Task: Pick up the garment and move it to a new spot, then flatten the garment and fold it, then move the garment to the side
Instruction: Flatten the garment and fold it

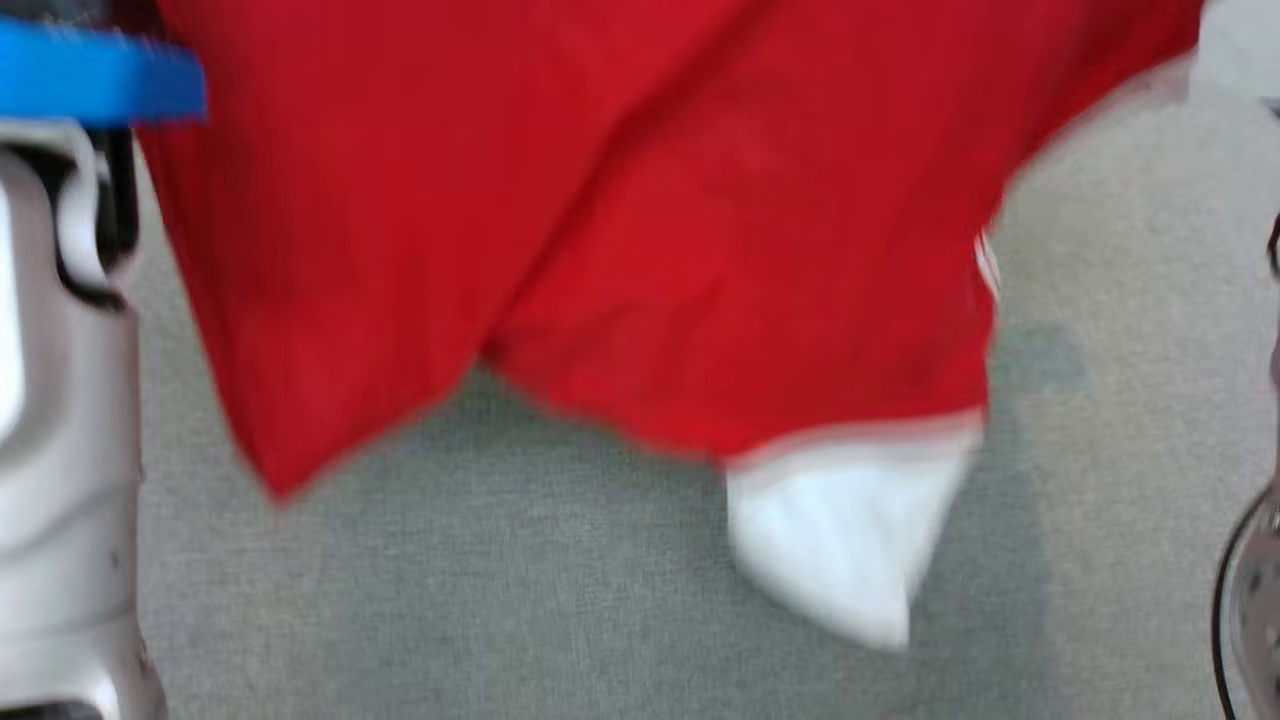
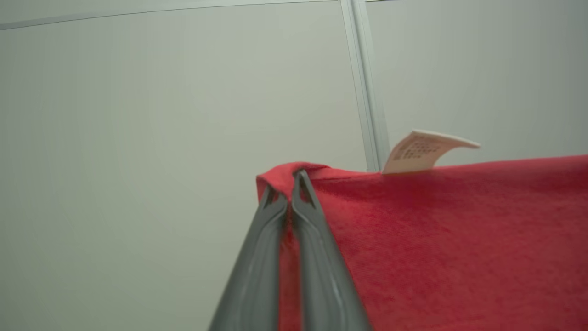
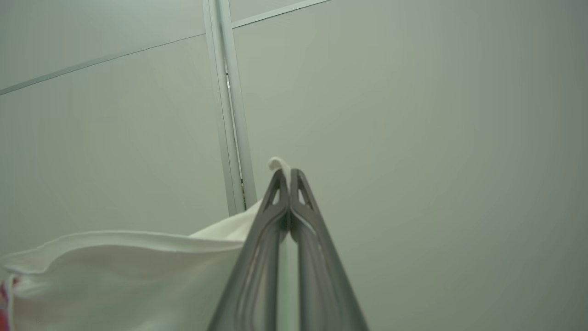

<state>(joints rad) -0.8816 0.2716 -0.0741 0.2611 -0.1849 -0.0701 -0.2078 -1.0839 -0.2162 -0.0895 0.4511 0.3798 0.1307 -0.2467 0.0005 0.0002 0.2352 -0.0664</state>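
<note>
Left forearm [image 1: 60, 450]: pale grey-white moulded shell with a glossy finish and rounded edges. Dark seams and a curved black recess divide the panels in its upper part. A blurred blue band [image 1: 100, 80] lies across its top end.

Right arm [image 1: 1262, 600]: a pale, shiny section with a thin black cable [image 1: 1218, 600] curving along it.

Left pincer [image 2: 291, 181] and right pincer [image 3: 288, 177]: identical build. Each has two long dark grey fingers [image 2: 257, 276], broad at the base and tapering to a narrow tip. Each finger carries a lengthwise groove and a small triangular cut-out near the tip.
</note>
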